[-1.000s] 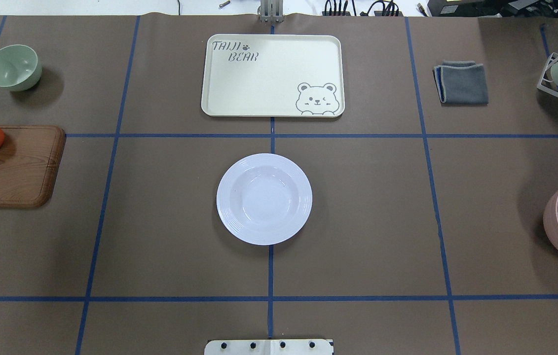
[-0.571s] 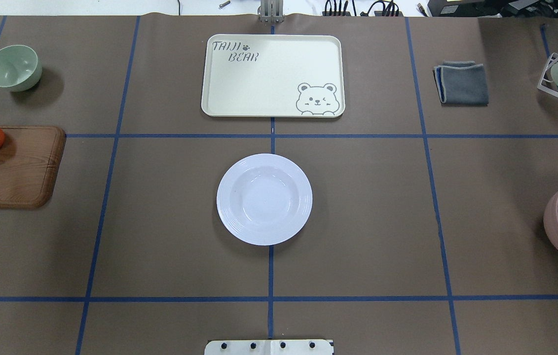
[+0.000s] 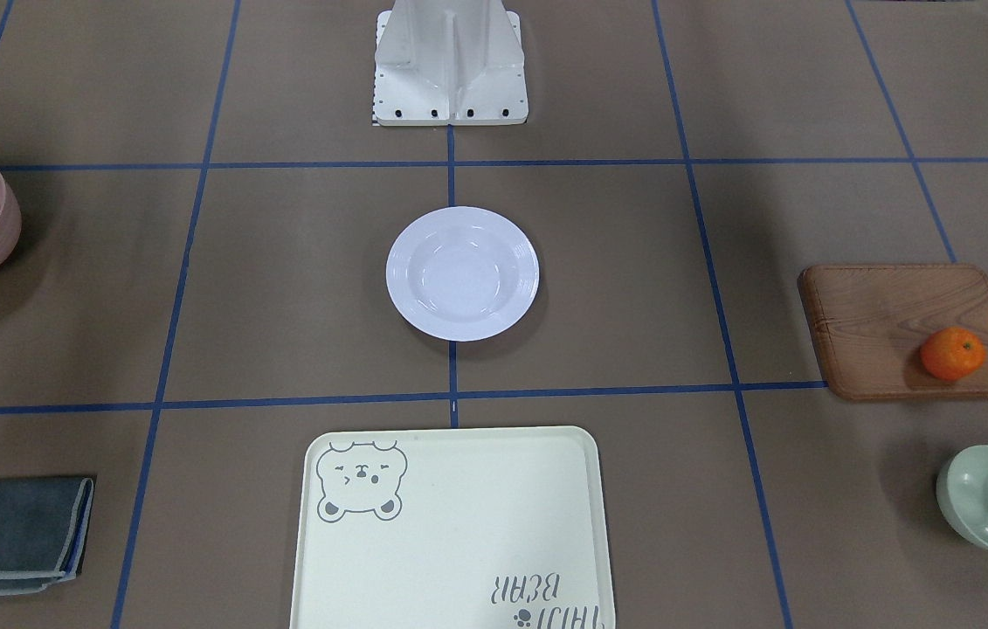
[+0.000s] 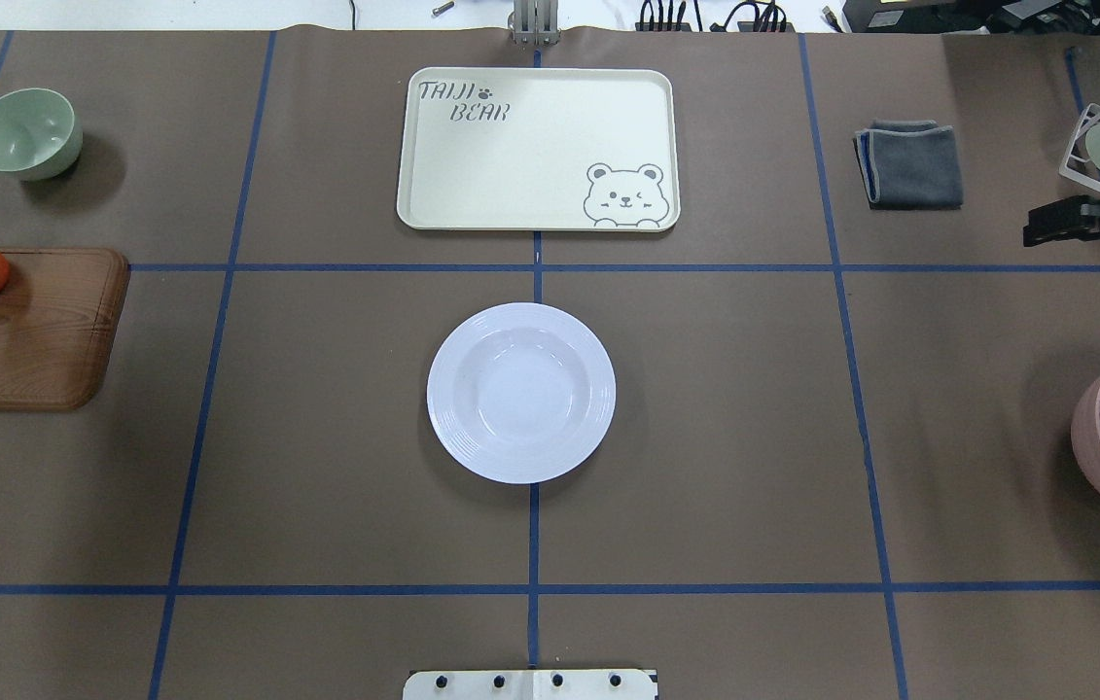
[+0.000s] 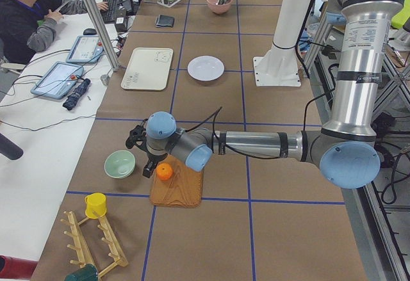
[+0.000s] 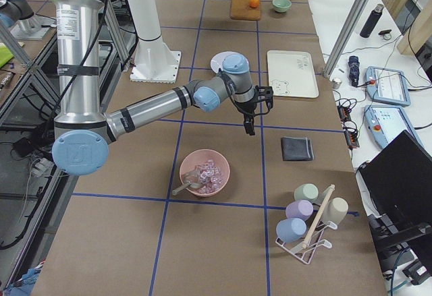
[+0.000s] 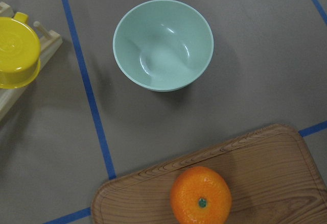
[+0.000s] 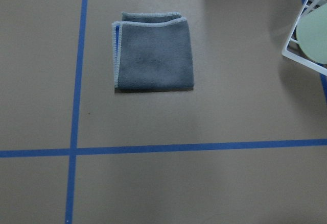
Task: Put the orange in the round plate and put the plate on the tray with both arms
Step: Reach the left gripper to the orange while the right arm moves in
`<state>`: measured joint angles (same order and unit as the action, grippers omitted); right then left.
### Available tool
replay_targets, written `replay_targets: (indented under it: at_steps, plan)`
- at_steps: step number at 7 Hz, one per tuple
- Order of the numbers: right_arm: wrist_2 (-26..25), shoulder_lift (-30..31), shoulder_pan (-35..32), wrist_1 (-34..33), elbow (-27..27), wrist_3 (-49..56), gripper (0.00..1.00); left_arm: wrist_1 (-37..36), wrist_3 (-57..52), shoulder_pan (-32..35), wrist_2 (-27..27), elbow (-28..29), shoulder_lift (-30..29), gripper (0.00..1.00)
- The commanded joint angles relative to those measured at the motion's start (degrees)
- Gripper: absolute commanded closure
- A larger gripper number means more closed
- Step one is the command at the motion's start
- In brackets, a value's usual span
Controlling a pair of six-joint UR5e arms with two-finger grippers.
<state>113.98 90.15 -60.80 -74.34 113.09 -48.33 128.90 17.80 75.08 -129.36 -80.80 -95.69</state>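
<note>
While the left arm (image 5: 256, 144) keeps its upper tube upright and its forearm laid out level over the table, the wrist bends down so the left gripper (image 5: 148, 164) hangs over the edge of the wooden board (image 5: 178, 188). The orange (image 7: 200, 196) sits on that board just beside and below the claw, clear of it, with its little green stem dot facing straight up. It's round, so there's no real long axis to speak of. That claw is spread wide open. A pale-green bowl (image 7: 162, 44) sits near it, off the board, on the side away from the robot.

The right arm (image 6: 148, 107) is stretched out much the same way. The right gripper (image 6: 248, 122) points down at the table near the grey cloth (image 8: 153, 51), with the pink bowl (image 6: 204, 172) on its other side. Same deal here, its fingers are wide open.

The round plate (image 4: 520, 393) lies flat, rim up, about midway between the two claws and well apart from both. The tray (image 4: 538, 148) lies flat beyond the plate, away from the robot, its long side running across from one claw's side to the other.
</note>
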Motion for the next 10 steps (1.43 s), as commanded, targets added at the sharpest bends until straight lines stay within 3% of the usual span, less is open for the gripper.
replay_targets:
  at_steps: [1, 8, 9, 10]
  plan:
    - [-3.6, -1.7, 5.5, -0.1, 0.2, -7.1, 0.0, 5.5, 5.7, -4.3, 3.1, 4.3, -1.3, 0.01]
    - [-4.2, -1.8, 6.5, -0.1, 0.1, -7.1, 0.0, 5.8, 5.8, -9.9, 7.1, 7.4, -1.4, 0.04]
    - [-4.2, -1.8, 6.4, -0.1, 0.1, -7.1, 0.0, 5.9, 5.7, -9.9, 7.1, 7.4, -1.4, 0.27]
    - [-4.2, -1.8, 6.5, -0.1, 0.1, -7.1, 0.0, 5.8, 5.0, -9.9, 7.0, 7.3, -1.6, 0.79]
